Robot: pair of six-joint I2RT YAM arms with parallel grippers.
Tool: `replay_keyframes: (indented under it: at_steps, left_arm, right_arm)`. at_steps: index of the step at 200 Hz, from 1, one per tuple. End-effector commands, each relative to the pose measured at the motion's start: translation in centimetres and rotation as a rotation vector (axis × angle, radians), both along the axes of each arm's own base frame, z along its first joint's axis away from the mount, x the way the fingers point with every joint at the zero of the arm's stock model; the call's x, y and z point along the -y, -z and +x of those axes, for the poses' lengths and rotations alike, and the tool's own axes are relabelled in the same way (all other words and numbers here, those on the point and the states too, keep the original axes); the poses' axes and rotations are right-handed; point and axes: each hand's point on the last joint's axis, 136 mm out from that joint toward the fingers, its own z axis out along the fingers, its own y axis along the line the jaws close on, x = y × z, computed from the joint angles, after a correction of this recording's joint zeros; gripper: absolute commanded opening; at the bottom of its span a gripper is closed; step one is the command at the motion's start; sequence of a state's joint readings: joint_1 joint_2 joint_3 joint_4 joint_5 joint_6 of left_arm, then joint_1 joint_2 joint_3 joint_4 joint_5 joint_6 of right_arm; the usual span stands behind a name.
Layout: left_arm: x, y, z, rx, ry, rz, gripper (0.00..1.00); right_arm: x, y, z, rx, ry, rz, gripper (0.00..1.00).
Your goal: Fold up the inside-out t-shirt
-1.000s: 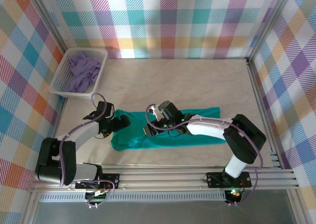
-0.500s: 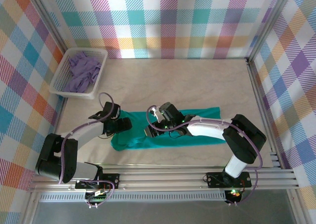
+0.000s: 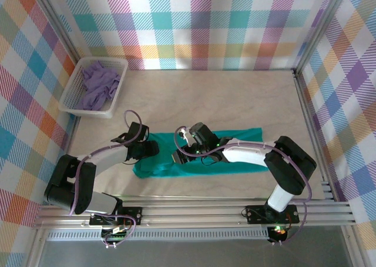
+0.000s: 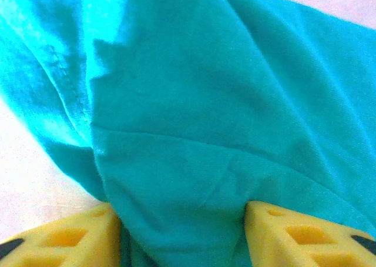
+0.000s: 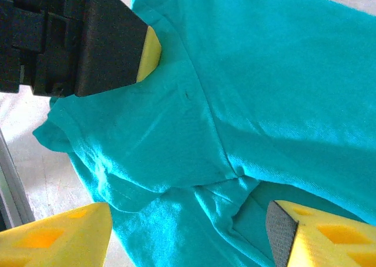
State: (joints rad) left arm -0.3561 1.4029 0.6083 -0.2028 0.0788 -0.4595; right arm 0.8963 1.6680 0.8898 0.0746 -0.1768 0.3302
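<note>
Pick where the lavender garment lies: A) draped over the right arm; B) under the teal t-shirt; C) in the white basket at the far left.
C: the lavender garment sits bunched in the white basket, apart from the teal t-shirt.

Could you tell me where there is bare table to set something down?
The table is bare across its far stretch, from the basket to the right wall, behind the t-shirt. It is crowded at the shirt's left end, where the left gripper and right gripper sit close together.
</note>
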Motion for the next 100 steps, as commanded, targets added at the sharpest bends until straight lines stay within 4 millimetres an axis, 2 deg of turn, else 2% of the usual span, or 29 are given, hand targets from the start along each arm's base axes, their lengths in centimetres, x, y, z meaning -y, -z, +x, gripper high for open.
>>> replay_keyframes:
  at_steps: [1,48,73,100]
  left_arm:
    - [6.0,-0.2,-2.2,-0.042,0.167,-0.252,0.48]
    - [5.5,0.6,-2.3,-0.042,0.160,-0.227,0.24]
    - [4.9,0.1,-1.7,0.002,0.147,-0.197,0.00]
    - [2.7,-1.6,-0.5,0.079,0.080,-0.104,0.00]
  right_arm:
    - [-0.1,0.9,0.0,-0.023,0.004,-0.002,0.70]
    - [-0.1,1.2,0.1,-0.026,0.005,-0.014,0.70]
    - [0.2,1.1,0.2,-0.023,0.013,-0.023,0.70]
    - [1.2,0.1,0.8,0.004,0.037,-0.033,0.70]
